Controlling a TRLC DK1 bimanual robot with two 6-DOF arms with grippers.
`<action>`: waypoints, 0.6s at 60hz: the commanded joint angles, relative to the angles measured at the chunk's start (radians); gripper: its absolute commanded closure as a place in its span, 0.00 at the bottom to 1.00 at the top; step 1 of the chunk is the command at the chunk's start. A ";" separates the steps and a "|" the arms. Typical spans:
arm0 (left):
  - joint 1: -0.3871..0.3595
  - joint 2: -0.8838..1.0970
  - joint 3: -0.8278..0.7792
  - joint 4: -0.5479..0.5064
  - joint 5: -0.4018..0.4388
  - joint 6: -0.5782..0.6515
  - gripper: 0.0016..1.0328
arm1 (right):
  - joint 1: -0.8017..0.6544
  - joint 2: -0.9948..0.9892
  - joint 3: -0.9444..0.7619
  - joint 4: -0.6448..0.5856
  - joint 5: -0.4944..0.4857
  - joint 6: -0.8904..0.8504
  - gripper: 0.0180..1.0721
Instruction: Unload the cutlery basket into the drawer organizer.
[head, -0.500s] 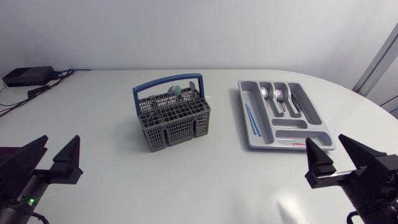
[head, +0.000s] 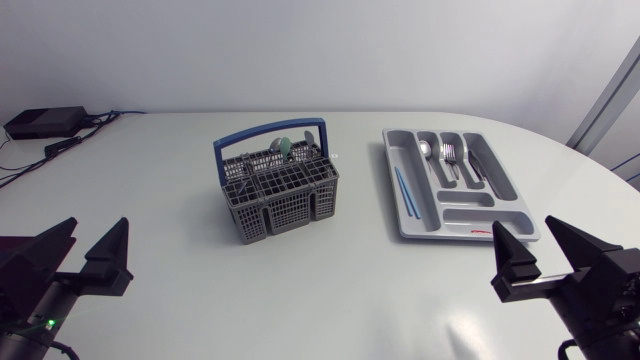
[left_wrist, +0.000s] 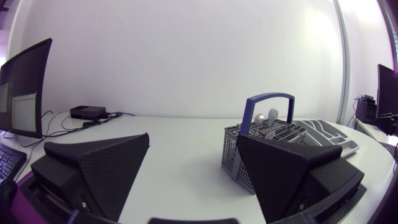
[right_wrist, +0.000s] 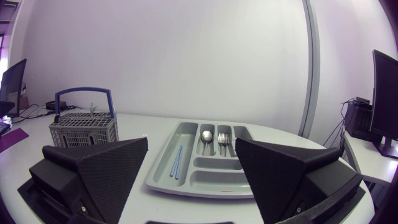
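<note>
Cutlery basket (head: 285, 212) stands just left of centre in the head view, on the white table (head: 170, 180), with the drawer organizer (head: 478, 214) well apart from it toward the upper right. The left gripper (head: 98, 226) sits at the lower left and the right gripper (head: 523, 226) at the lower right. Both have their wedge fingers spread wide, hold nothing, and are well clear of either container.

The biggest risk, as I judge it, is the basket itself. It looks light, so a gripper that catches the blue handle (head: 268, 132) or a grid wall could drag or tip it. Next, the basket sits turned at an angle to the table edge, and a straight descent could land a finger on a divider rather than in a cell. Smaller still, the broad fingers may pinch two neighbouring pieces at once, or lose a thin metal shaft midway across to the organizer.

The basket is grey plastic lattice with an arched blue handle, and it stands upright. Its cells hold only a few pieces: a pale green rounded head (head: 285, 146) and some metal ones beside it, too small to sort by type.

The organizer already holds a spoon (head: 427, 150), a fork (head: 449, 155) and two thin blue sticks (head: 404, 190), and has a small red mark (head: 482, 232) at its near edge.
</note>
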 joint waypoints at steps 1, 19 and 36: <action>0.001 -0.009 0.023 0.002 -0.003 0.010 0.04 | 0.007 -0.007 0.009 0.000 0.004 0.022 0.04; -0.052 0.143 0.209 -0.074 -0.001 0.006 0.04 | 0.007 0.068 0.092 0.006 0.004 0.012 0.04; -0.087 0.479 0.408 -0.128 -0.004 0.001 0.07 | 0.010 0.298 0.208 0.034 0.003 0.011 0.04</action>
